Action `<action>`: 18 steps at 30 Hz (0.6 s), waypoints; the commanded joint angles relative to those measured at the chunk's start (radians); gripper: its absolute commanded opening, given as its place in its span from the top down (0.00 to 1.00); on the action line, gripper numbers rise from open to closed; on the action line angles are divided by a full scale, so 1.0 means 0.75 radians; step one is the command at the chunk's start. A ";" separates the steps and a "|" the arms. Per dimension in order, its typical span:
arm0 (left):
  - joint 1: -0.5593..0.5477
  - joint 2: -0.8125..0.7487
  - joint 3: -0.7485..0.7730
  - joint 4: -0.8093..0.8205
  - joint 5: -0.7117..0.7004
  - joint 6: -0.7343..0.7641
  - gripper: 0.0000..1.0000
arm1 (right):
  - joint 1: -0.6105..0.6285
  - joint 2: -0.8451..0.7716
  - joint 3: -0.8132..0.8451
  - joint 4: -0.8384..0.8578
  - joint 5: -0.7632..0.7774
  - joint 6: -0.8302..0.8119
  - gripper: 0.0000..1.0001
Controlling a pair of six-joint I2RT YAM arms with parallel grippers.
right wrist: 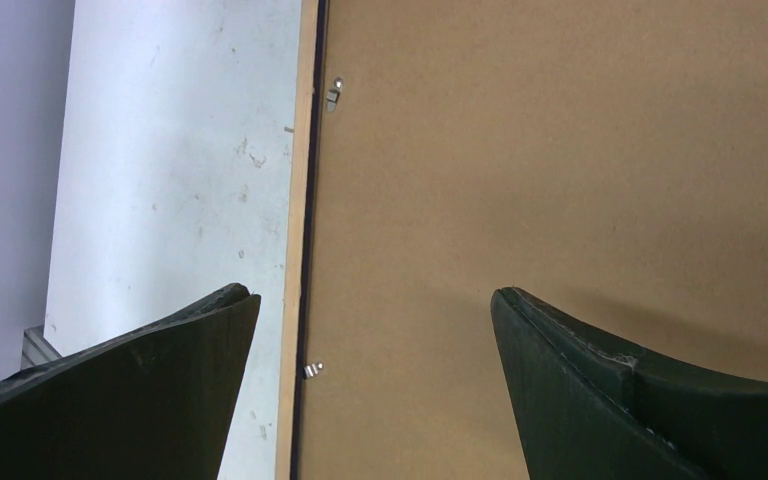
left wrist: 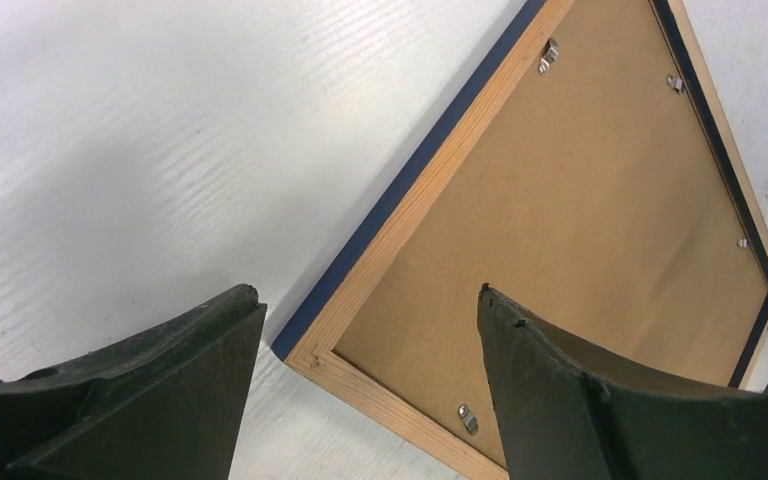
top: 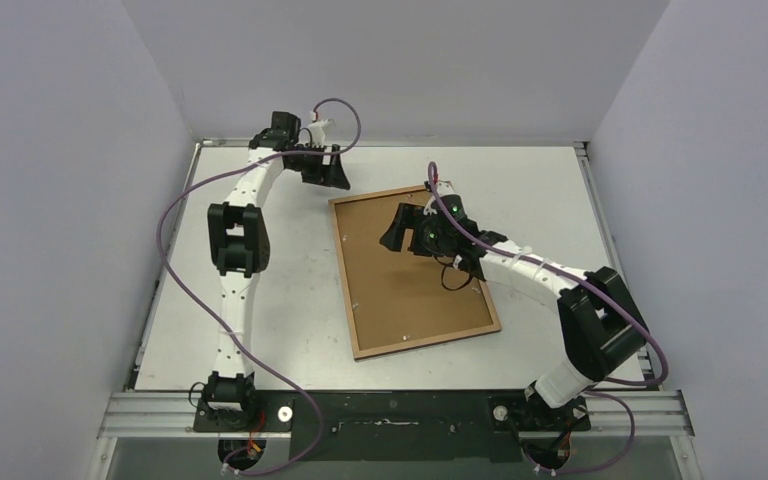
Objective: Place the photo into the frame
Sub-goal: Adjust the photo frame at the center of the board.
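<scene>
In the top view the frame (top: 343,280) lies flat on the table (top: 260,320), in the middle of the picture, a little turned. The backing board (top: 400,290) sits inside it. Small clips (left wrist: 468,418) stand along the inner edge of the frame. The left gripper (top: 328,170) is at the upper left of the frame, just beside its far corner, over the table. The right gripper (top: 405,230) hangs over the upper part of the board, inside the frame's edges.

brown backing board (top: 410,275) lies on the white table (top: 260,310)
</scene>
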 commanded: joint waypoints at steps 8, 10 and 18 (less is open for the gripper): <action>-0.029 0.075 0.071 -0.040 -0.040 0.040 0.36 | 0.014 -0.095 -0.080 0.120 0.013 0.060 0.10; -0.034 0.087 0.082 -0.073 -0.053 0.057 0.43 | 0.023 -0.086 -0.075 0.134 0.003 0.062 0.10; -0.038 0.065 0.042 -0.178 -0.097 0.125 0.74 | 0.092 0.011 -0.031 0.180 -0.019 0.064 0.10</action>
